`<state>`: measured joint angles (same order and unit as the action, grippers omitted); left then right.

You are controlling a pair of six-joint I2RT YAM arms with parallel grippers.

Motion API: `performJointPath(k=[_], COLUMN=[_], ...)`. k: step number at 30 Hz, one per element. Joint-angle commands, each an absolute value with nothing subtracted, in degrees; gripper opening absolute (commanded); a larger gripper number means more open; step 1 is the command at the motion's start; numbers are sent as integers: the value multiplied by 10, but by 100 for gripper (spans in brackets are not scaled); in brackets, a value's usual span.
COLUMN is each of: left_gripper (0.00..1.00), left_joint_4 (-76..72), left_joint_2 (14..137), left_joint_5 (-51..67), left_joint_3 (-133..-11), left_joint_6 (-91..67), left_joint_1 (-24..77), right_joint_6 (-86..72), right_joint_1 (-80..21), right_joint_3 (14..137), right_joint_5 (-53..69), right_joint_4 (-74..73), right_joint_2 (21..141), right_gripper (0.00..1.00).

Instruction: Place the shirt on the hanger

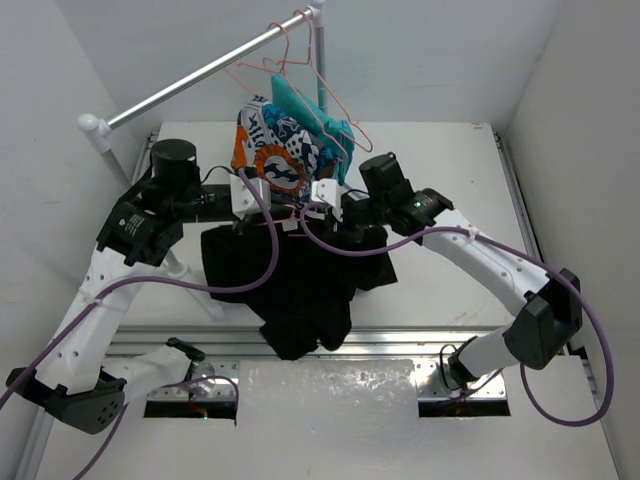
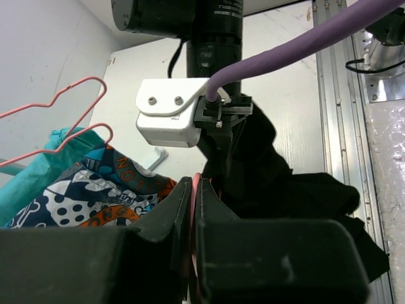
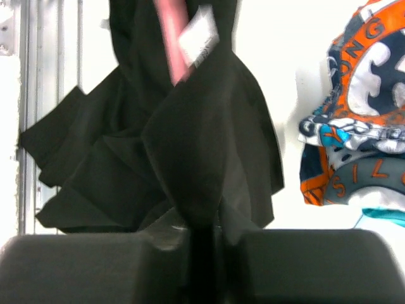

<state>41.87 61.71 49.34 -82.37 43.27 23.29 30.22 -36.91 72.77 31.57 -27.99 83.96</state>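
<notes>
White table (image 1: 430,305), left claw (image 2: 193,190) pinching pink hanger (image 3: 169,38), mostly hidden, right claw (image 3: 202,233) clamped on black shirt (image 3: 209,145)

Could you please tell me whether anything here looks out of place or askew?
Yes. The large black fabric shirt hangs crumpled and bunched between the left claw and the right claw, its lower end trailing in a lopsided point. Nothing else stands out.

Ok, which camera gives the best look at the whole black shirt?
The top view: the shirt shows whole there, with every edge in frame. The left wrist view catches only part of it. The right wrist view is a close-up of bunched folds, cut off at the top of the frame.
</notes>
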Motion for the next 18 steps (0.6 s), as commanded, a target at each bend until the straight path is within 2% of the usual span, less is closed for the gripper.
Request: performJointPath(k=[1,9,10,11,12,14,15,17,18], left_gripper=[0,0,4,15,21,31,43,51,62], left_joint_4=[379,305,295,281,275,260,257,251,250], left_joint_2=[604,598,598,598,597,597,594,591,588], left_joint_5=[512,389,375,353,341,304,293,269,253], left_joint_3=[-827,-787,-774,-768,-758,-751,-747,-742,-741], left_joint_6=[437,387,381,373,369,359,356,349,345], left_joint_1=[236,237,237,236,236,237,237,237,237], right_joint_6=[287,200,187,158,144,109,99,75,67], right_joint_1=[-370,-369,-369,-369,-369,-369,-369,-369,-369], right_joint_3=[723,697,693,688,679,672,666,659,651], right_joint_5=[333,343,355,361,365,370,372,370,367], right_joint_4=[-257,-186,-176,-151,-139,-113,-106,-88,-82], right_joint_2=[831,812,809,807,808,809,811,814,815], right_gripper=[0,0,0,0,0,0,0,0,0])
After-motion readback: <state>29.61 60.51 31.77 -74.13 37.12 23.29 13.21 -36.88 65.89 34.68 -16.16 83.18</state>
